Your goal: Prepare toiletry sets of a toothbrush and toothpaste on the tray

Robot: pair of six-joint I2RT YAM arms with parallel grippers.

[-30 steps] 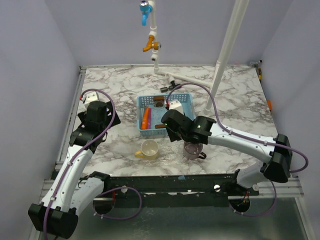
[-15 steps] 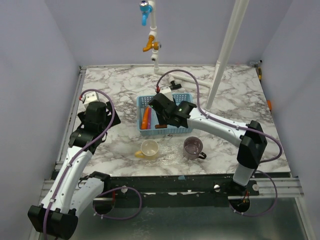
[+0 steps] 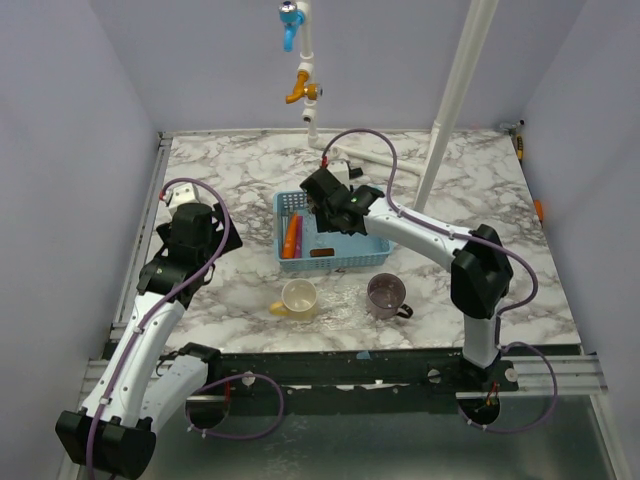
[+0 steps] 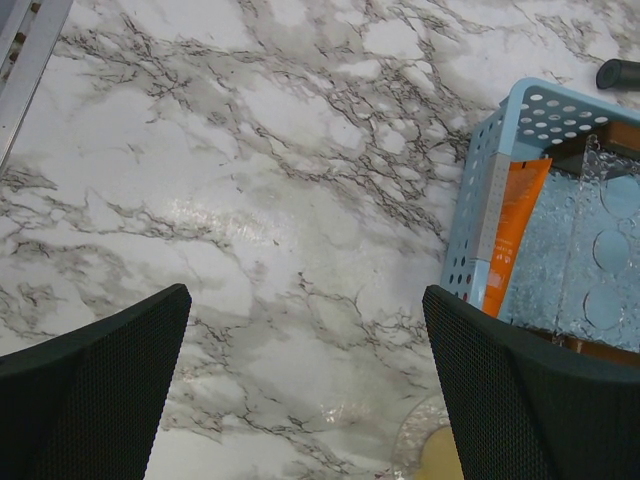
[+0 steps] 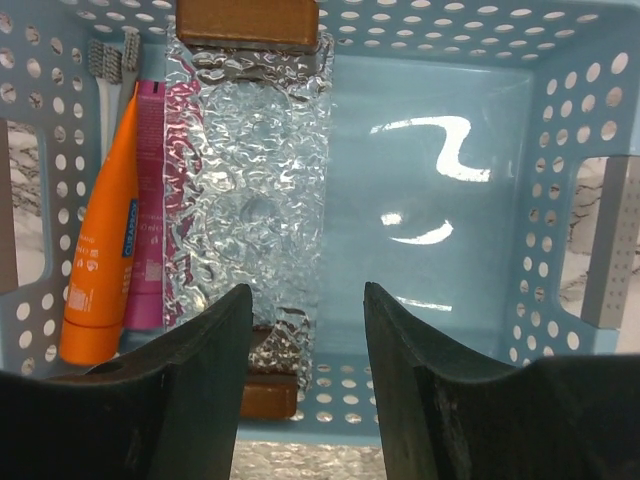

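Well, over on the left, the left gripper (image 4: 305, 295) is hanging above the marble table (image 4: 250, 200) with its jaws spread wide, gripping nothing. Further right, the toothpaste (image 5: 100, 240) is lying along the left wall of the blue basket (image 5: 450, 30), just beside a pink tube (image 5: 150, 200). The toothbrush (image 5: 100, 60) is poking out past it. The right gripper (image 5: 305, 300) is hovering over the basket's middle, fingers partly apart and empty.

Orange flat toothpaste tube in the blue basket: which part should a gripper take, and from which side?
Probably mid-body, from straight above: the orange flat toothpaste tube lies along a wall of the blue perforated basket, a pink tube against its other edge, so the sides are blocked.
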